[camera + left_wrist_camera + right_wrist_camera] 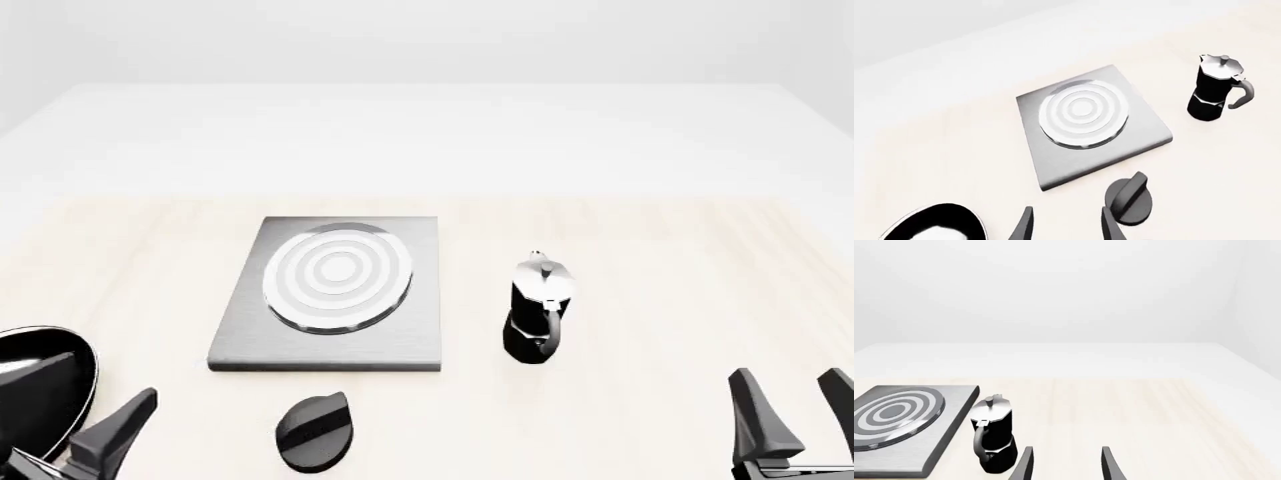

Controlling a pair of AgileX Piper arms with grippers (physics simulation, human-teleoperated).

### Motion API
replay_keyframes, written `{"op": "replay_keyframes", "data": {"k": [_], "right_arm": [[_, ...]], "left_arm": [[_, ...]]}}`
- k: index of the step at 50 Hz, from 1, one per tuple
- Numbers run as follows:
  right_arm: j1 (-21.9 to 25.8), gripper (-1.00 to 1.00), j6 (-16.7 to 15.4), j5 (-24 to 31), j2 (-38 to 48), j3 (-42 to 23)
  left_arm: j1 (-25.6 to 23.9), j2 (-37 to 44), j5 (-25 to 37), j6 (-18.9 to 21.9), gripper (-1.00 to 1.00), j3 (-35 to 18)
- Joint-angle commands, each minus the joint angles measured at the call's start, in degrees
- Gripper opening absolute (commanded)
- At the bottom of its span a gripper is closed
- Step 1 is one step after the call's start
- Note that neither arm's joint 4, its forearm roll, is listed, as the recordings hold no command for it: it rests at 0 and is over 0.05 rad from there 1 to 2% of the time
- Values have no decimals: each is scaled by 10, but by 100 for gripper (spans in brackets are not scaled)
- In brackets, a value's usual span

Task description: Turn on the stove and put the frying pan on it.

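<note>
- So where things sit, going by the front view: the stove (334, 300) is a bit left of the middle of the table (667, 260), burner bare, nothing on it.
- Its knob (318, 432) lies loose at about 6 o'clock from the plate, just off the near edge, not touching it.
- The frying pan (38, 385) is way out at 8 o'clock from the stove, cut off by the frame edge. I can't see its handle at all.
- My left gripper (1066, 225) is spread open and holding nothing. In its own camera the knob sits just beside one finger, not between them.
- My right gripper (793, 415) is also open and empty, parked down at 4 o'clock, well apart from everything. The moka pot (537, 308) stands upright between it and the stove.
- My guess is the knob comes first. To do it clean I'd centre the left fingers across the raised ridge, come down straight, close, then twist without dragging it.
- Watch the pan on the other side of that arm, easy to bump.
</note>
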Motion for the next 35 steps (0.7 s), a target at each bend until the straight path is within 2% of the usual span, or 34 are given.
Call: {"op": "replay_keyframes", "data": {"k": [1,11,16,18,22,35], "right_arm": [[0,100,0,0,0,0],[0,100,0,0,0,0],[0,100,0,0,0,0],[0,100,0,0,0,0],[0,100,0,0,0,0],[0,100,0,0,0,0]], "left_arm": [[65,-26,42,20,100,-15],[66,-37,68,12,100,-32],[92,-30,78,7,100,-39],[77,-35,86,-12,100,-54],[115,-42,106,8,100,-66],[188,-8,141,8,100,-85]]}}
